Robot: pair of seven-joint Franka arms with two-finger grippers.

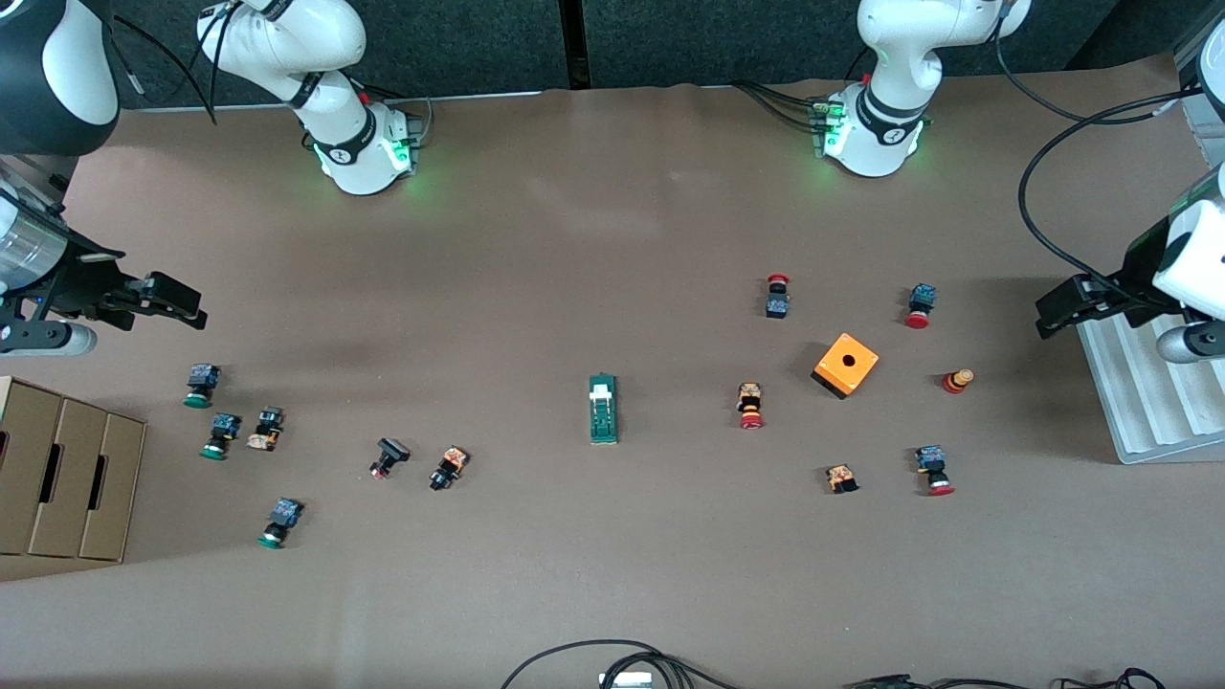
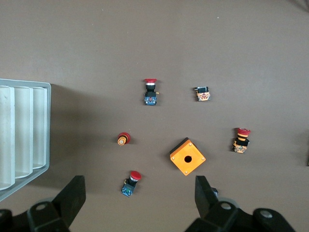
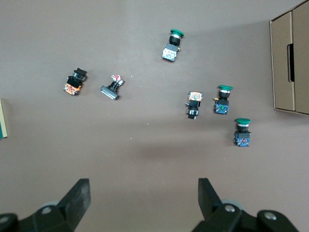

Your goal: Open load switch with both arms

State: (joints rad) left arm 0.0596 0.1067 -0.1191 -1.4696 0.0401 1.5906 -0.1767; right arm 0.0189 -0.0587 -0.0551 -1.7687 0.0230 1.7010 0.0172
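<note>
Brown matte tabletop (image 1: 593, 239), dark curtain along the arms' bases. Load switch (image 1: 603, 409) lies flat mid-table, white end piece toward the bases, untouched. Looks a light, rigid plastic block, likely to skid; judged best pinched across its long narrow sides by one gripper while the other works the white end.

Left gripper (image 1: 1062, 311) hangs over the grey ribbed tray (image 1: 1148, 402), jaws released. Right gripper (image 1: 172, 299) hangs near the cardboard box (image 1: 57, 478), jaws wide, empty.

Orange cube box (image 1: 846, 365) and red-capped buttons (image 1: 751, 406) sit toward the left arm's end; green-capped buttons (image 1: 220, 435) toward the right arm's. Nothing crowds the switch.
</note>
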